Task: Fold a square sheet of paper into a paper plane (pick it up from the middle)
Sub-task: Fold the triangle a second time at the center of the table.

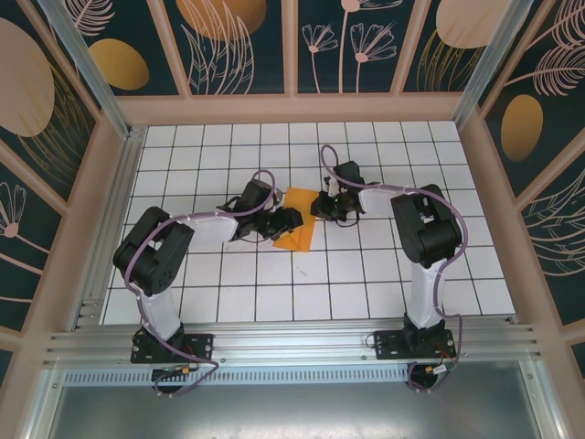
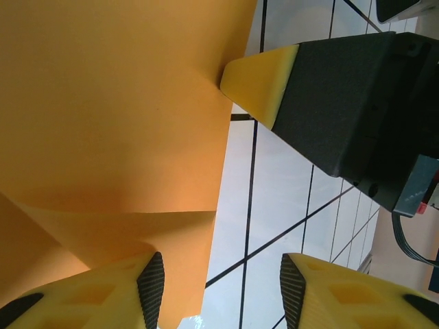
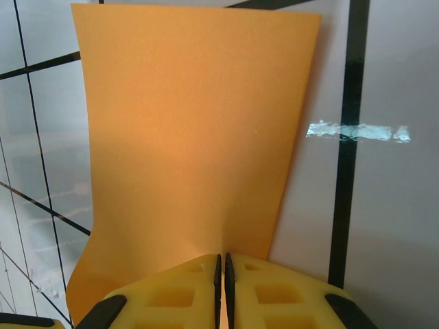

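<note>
The square sheet of paper (image 1: 297, 224) lies orange on the white tiles between the two arms and looks folded into a narrower strip; a layer edge crosses it in the left wrist view (image 2: 116, 137). My left gripper (image 1: 289, 219) stands open at the sheet's left side. One of its fingers (image 2: 152, 288) is over the paper and the other is over bare tile, with nothing clamped between them (image 2: 223, 291). My right gripper (image 1: 322, 206) is shut on the paper's right edge (image 3: 223, 274). The sheet (image 3: 192, 137) rises away from that pinch.
The table (image 1: 366, 265) is a white grid of tiles. Tan frame posts and dark patterned walls (image 1: 82, 210) close it in on three sides. An aluminium rail (image 1: 292, 343) carries both arm bases at the near edge.
</note>
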Controlling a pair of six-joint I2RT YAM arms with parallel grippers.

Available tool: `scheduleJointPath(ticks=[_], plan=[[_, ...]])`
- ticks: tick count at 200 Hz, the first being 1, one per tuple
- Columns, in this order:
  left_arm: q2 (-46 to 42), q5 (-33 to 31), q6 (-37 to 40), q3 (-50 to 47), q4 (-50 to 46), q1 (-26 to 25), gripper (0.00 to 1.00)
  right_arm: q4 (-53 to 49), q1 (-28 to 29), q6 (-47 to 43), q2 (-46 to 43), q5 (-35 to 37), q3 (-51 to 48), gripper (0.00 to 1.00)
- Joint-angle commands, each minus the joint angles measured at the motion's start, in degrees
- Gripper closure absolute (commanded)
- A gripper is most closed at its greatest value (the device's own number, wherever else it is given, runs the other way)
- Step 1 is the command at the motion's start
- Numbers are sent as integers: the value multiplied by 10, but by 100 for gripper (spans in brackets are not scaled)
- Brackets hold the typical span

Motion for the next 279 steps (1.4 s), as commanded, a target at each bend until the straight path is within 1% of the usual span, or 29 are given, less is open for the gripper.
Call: scheduleJointPath(ticks=[1,51,95,135,165,202,220,242,279], plan=[[16,15,-19,-3,55,-7,50,-10,2,4,15,19,-14,85],[44,12,-50,-4,113,-17,54,-4,2,9,14,17,-20,85],[53,-5,-64,-7,127,-21,65,10,-1,4,0,-6,-27,84],[52,-34,-96,-23,145,-20,78,40,-18,3,-27,-60,-33,77],[51,-53,-113,-33,146,-20,83,47,-21,-16,-45,-86,-43,74],[53,-56,-135,-42,165,-20,88,72,-25,-29,-75,-119,-84,67],[53,-53,-137,-42,167,-21,88,74,-23,-39,-84,-134,-96,66],[53,-54,-137,-42,167,-20,89,66,-20,-48,-77,-139,-91,69],[54,-52,-137,-40,165,-20,91,70,-14,-62,-65,-176,-83,68]])
